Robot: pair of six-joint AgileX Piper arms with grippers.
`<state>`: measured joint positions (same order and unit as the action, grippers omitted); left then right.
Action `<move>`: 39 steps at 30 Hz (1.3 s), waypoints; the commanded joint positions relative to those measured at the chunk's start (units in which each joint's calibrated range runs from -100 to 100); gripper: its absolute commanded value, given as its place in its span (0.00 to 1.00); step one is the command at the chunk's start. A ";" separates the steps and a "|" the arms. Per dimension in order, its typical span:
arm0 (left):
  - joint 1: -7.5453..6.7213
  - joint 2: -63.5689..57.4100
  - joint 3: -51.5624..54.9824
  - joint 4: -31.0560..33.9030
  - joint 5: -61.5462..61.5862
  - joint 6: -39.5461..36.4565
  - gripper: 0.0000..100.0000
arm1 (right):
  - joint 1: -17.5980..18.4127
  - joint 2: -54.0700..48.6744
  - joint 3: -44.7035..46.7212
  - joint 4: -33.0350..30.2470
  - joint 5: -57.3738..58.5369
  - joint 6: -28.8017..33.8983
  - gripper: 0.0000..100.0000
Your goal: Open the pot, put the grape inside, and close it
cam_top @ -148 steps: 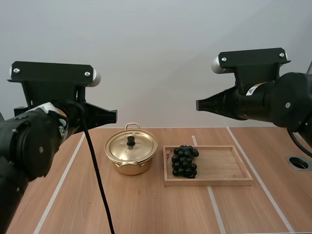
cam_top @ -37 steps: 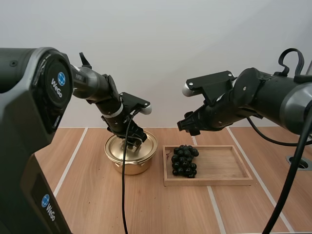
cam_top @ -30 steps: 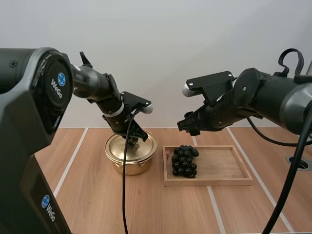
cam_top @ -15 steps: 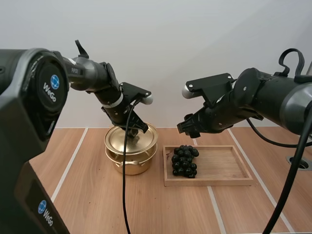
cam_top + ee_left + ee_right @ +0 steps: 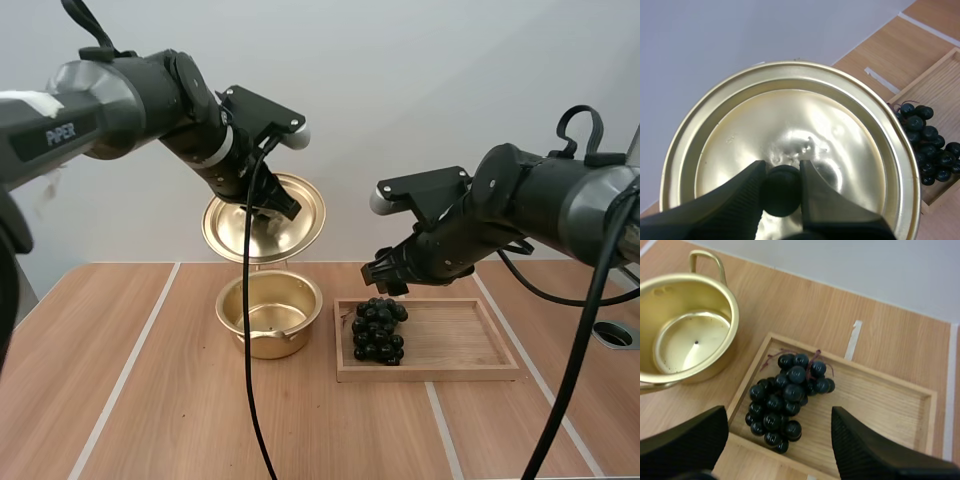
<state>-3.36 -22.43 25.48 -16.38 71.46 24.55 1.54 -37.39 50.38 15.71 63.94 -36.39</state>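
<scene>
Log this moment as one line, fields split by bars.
left claw: shut on lid, held above pot | pot: open, empty | right claw: open above grapes | grapes: on tray

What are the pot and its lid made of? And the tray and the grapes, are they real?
The pot and lid look like thin metal, gold-coloured and shiny: light glints off both. The tray looks like wood, pale and matt, with grain lines. The grapes are dark, smooth, glossy balls on a reddish stem; real or plastic, I cannot tell.
</scene>
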 commanded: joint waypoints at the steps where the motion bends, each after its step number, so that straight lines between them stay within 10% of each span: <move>1: -0.05 -4.16 -0.67 -0.12 0.03 -0.54 0.00 | 0.02 2.76 -0.44 0.22 2.89 0.27 0.97; 39: -0.05 -18.33 -0.67 -2.20 2.08 -0.54 0.00 | 0.02 28.71 -8.01 7.05 -7.85 0.61 0.97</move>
<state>-3.36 -40.23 25.48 -17.26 74.18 24.55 1.54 -9.71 42.86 22.29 55.84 -35.78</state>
